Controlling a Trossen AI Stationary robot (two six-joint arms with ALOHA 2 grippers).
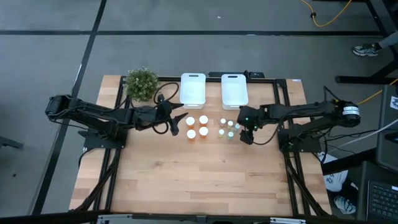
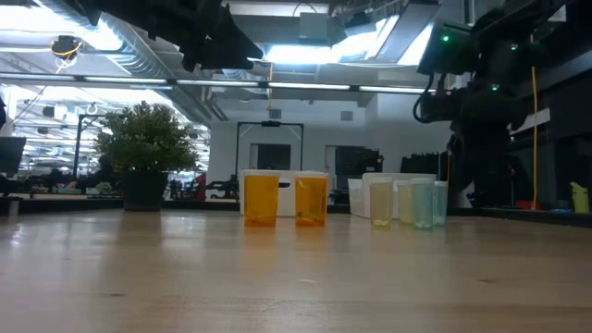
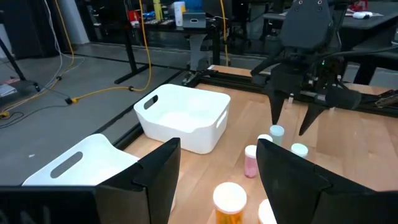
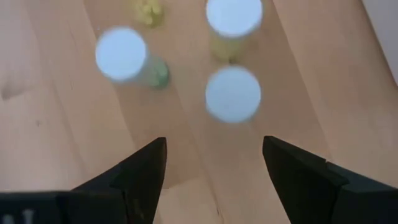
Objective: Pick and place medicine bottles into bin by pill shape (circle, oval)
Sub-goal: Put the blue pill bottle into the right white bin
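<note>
Fingers of both the left gripper and right gripper spread above round-capped cylindrical bottles.

front table bare | bottles clustered (bins close behind)

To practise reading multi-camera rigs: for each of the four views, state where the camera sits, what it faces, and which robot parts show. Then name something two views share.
High view: overhead, straight down on the table; both arms, left gripper, right gripper.
Low view: table height, level toward the room; arms hang in above.
Left wrist view: past its own open fingers toward the white bins and the right gripper.
Right wrist view: down on small bottles' caps.
Shared: orange bottles in the high and low views.
</note>
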